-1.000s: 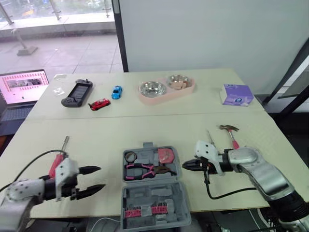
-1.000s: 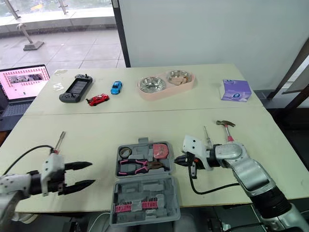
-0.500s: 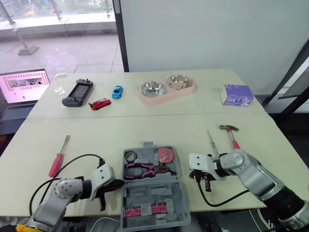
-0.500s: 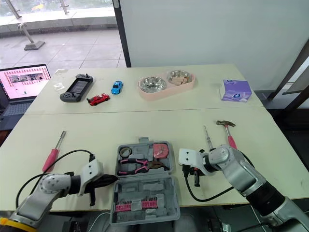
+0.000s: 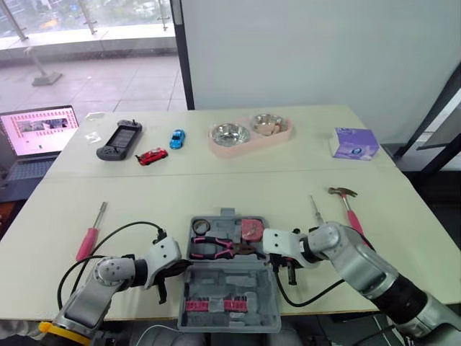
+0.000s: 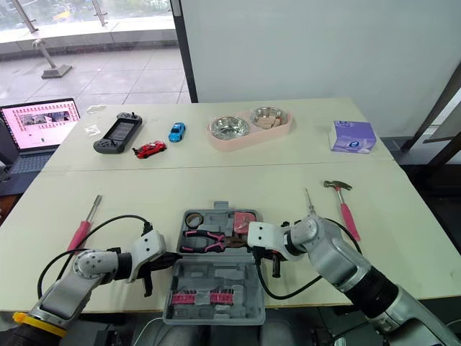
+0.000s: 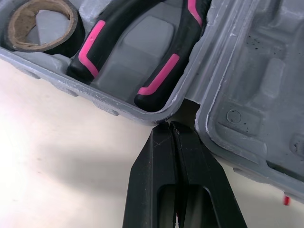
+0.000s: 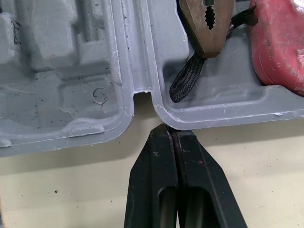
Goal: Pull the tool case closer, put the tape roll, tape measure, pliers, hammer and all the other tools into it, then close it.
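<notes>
Both halves of the tool case [image 5: 229,282] lie open near the front edge of the desk [image 5: 216,187]. We see the left end effector [image 7: 169,126] with its fingers pressed flat together, holding nothing, tips against the hinge notch on the case's left side. The right end effector [image 8: 170,130], likewise closed and empty, meets the same notch on the right side. In the far half lie the tape roll [image 7: 73,33], pliers [image 5: 220,247] and red tape measure [image 5: 251,231]. The hammer [image 5: 347,204] and a thin screwdriver [image 5: 315,210] lie to the right of the case, and a pink-handled screwdriver [image 5: 89,236] lies well to its left.
</notes>
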Robot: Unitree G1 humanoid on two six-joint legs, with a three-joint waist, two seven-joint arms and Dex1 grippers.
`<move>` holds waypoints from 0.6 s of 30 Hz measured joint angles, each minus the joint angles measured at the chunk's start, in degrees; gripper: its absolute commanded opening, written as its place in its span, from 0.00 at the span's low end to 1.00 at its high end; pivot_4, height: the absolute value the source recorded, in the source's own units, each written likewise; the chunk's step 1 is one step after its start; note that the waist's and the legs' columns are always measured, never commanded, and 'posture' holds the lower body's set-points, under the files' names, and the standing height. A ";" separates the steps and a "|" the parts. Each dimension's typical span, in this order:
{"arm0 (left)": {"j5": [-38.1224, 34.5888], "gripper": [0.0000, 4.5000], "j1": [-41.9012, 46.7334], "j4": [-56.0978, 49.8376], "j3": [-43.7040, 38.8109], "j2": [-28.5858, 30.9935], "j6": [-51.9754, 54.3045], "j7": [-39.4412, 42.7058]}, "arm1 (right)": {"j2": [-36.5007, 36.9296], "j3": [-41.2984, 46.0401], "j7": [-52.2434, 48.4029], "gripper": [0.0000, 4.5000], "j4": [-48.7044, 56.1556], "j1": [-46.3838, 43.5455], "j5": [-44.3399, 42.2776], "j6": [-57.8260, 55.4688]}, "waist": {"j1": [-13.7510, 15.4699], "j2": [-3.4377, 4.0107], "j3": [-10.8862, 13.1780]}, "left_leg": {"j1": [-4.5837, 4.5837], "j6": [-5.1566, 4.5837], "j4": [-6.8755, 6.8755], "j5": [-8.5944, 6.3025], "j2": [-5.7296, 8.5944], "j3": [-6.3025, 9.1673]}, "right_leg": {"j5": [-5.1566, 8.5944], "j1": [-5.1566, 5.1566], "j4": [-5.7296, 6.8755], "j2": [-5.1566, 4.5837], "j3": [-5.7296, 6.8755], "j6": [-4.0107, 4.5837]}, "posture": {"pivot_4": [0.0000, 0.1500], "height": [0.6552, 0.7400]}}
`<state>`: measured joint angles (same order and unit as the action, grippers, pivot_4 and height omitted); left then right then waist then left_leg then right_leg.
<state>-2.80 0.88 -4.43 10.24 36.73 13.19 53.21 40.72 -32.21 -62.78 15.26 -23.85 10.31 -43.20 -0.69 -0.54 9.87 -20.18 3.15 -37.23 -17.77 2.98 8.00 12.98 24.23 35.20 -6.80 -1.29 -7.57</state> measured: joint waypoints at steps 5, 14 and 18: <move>0.47 0.01 3.76 4.07 0.02 -0.71 -0.73 -0.05 | -2.05 -0.26 0.98 0.00 -3.43 -2.86 0.33 -0.81 | -0.05 0.04 -0.02 | 0.03 0.05 0.00 0.04 0.00 0.00 | -0.04 0.00 0.03 0.02 0.00 0.02 | 1.00 0.95; 2.30 0.01 12.74 14.71 0.33 -2.56 -4.45 -0.23 | -8.09 -0.13 3.50 0.00 -17.68 -12.46 0.87 2.12 | 0.07 0.04 -0.02 | -0.09 0.19 0.01 0.12 0.02 0.04 | -0.16 0.09 0.01 0.02 0.01 -0.07 | 1.00 0.95; 3.25 0.01 16.19 19.46 0.41 -3.47 -6.60 -0.65 | -8.48 -0.08 3.53 0.00 -19.57 -13.19 0.86 3.27 | 0.07 0.04 -0.02 | -0.13 0.26 0.00 0.16 0.04 0.07 | -0.19 0.10 0.01 0.01 0.01 -0.12 | 1.00 0.95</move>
<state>0.45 17.07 15.03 10.64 33.27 6.59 52.56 32.24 -32.29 -59.26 -4.30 -37.05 11.18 -39.93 -0.62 -0.50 9.86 -20.31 3.42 -37.23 -17.61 3.03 8.07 12.79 24.33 35.20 -6.79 -1.28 -7.69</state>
